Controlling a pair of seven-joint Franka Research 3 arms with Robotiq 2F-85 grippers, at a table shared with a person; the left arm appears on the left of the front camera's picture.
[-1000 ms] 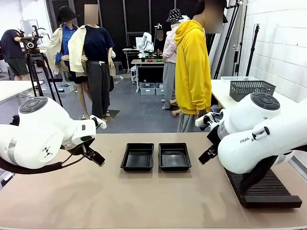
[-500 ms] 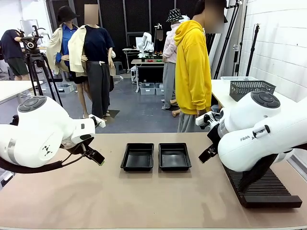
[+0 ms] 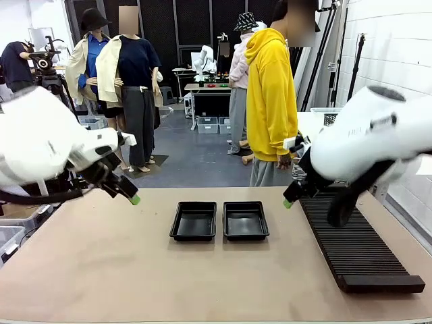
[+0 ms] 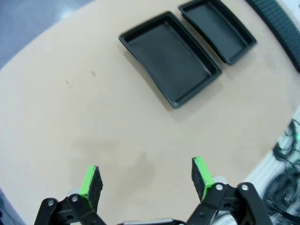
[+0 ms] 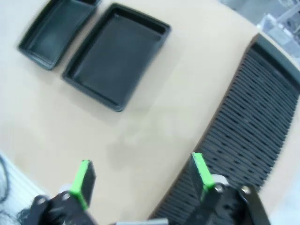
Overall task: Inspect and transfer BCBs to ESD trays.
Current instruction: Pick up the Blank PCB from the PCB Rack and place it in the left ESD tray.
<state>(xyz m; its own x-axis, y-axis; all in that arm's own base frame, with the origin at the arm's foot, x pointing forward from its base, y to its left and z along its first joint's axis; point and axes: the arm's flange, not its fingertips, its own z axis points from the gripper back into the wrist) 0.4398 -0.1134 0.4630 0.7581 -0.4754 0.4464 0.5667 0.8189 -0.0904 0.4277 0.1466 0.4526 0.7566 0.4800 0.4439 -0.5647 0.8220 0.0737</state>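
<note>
Left wrist view looks down past the left gripper, which is spread wide with nothing between its green pads, hanging over the bare bench. Beyond it two glossy black trays lie side by side, just apart. The left tray shows whole, while the right tray runs up to the picture's top edge. A black ribbed rack is cut down to a sliver in the corner.

Right wrist view has the right gripper equally wide and holding nothing, above the bench just beside the rack's long edge. This picture is blurred, so the rack's slots smear together. The tray farther from this gripper is cropped at the top.

In the front view both grippers hang above the bench, one on each side of the trays and well apart from them. Each shows one green fingertip with the second finger hidden behind it, so their spread cannot be read there. The right arm crosses in front of the rack's far end. A person in a yellow hoodie stands at the far side.
</note>
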